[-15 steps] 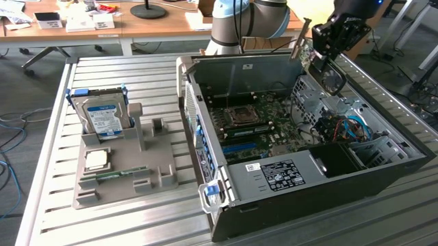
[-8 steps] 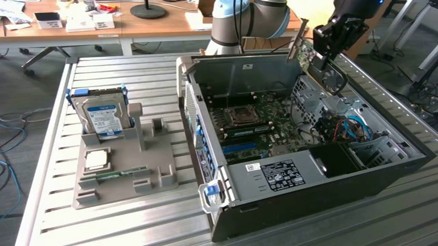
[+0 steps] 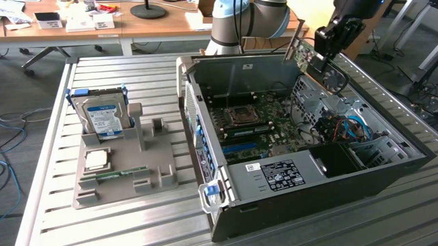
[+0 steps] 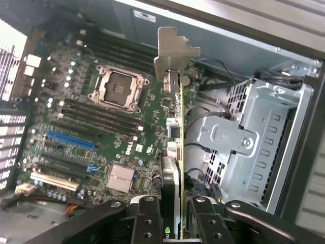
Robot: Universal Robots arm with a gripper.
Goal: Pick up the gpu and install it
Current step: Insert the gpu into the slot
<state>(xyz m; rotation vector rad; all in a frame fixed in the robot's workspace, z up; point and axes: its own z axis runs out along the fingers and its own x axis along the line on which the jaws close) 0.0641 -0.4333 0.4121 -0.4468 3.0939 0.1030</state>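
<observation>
My gripper (image 3: 337, 40) is shut on the gpu (image 3: 313, 57) and holds it in the air above the back right corner of the open computer case (image 3: 301, 202). The card hangs tilted, its black cooler fan (image 3: 334, 79) facing the exterior camera and its silver bracket (image 3: 296, 43) toward the case's rear wall. In the wrist view the gpu (image 4: 177, 152) is edge-on between my two black fingers (image 4: 147, 221), with my gripper (image 4: 175, 226) clamped on its near end and the silver bracket (image 4: 175, 53) at the far end. Below it lies the motherboard (image 4: 101, 122) with a blue slot (image 4: 71, 141).
A grey metal drive cage (image 4: 254, 137) and cables sit close beside the card inside the case. On the exterior view's left, a grey fixture (image 3: 161, 171) holds a hard drive (image 3: 102, 117), a processor chip (image 3: 96, 160) and a memory stick (image 3: 120, 174). Desks stand behind the slatted table.
</observation>
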